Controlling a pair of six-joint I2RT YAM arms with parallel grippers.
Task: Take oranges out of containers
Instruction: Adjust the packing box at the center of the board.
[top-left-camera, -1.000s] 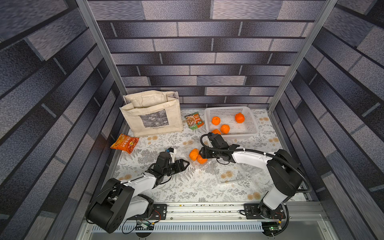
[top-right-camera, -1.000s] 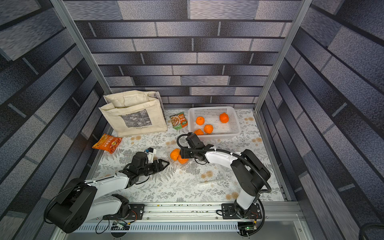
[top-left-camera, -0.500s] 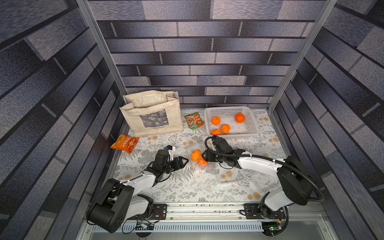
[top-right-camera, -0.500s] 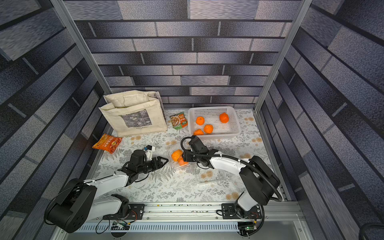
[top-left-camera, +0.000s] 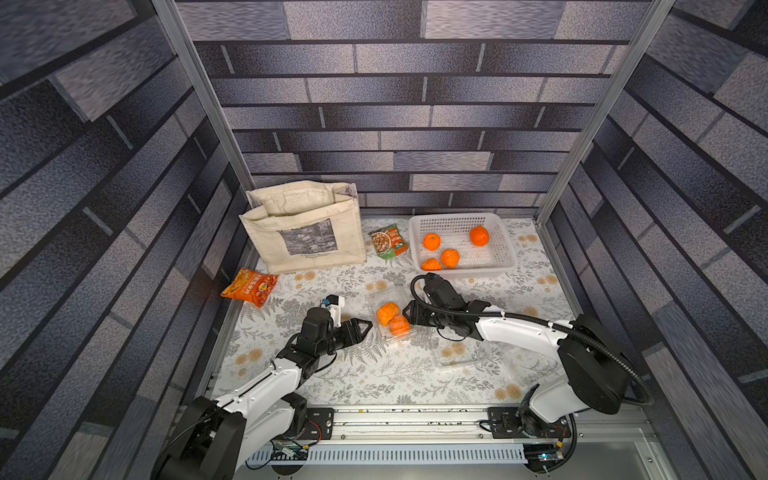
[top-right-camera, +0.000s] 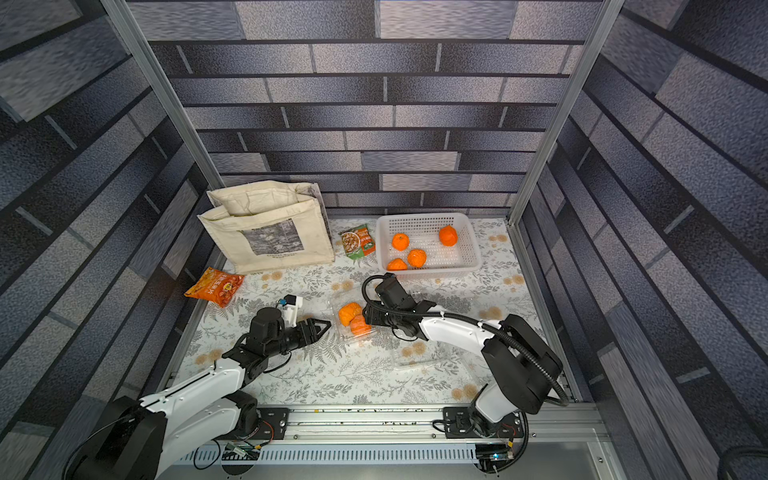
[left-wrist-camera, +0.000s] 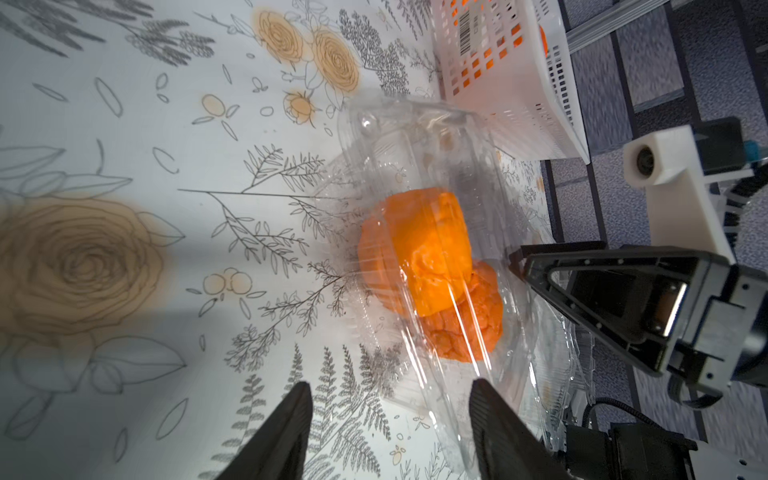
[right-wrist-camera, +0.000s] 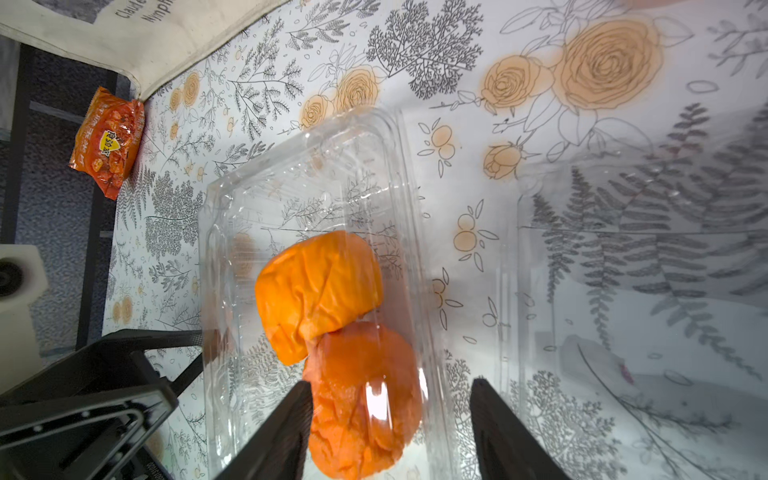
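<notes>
a clear container (top-left-camera: 386, 296) lay mid-table with two oranges (top-left-camera: 387, 313) inside, touching each other. the left gripper (top-left-camera: 365, 327) sat just left of it, jaws moderately apart and holding nothing. the right gripper (top-left-camera: 409, 316) was at its right edge, jaws likewise apart, clamping nothing. four more oranges (top-left-camera: 432, 242) lay in the white basket (top-left-camera: 506, 249), far right.

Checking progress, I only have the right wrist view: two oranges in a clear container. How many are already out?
Observer: Four oranges sit in the white basket.
Operator: Left side open?
Observer: Yes, the left end effector is open, fingers apart.
Operator: Clutter near that basket?
Observer: A green snack packet lies between it and the cloth bag.
</notes>
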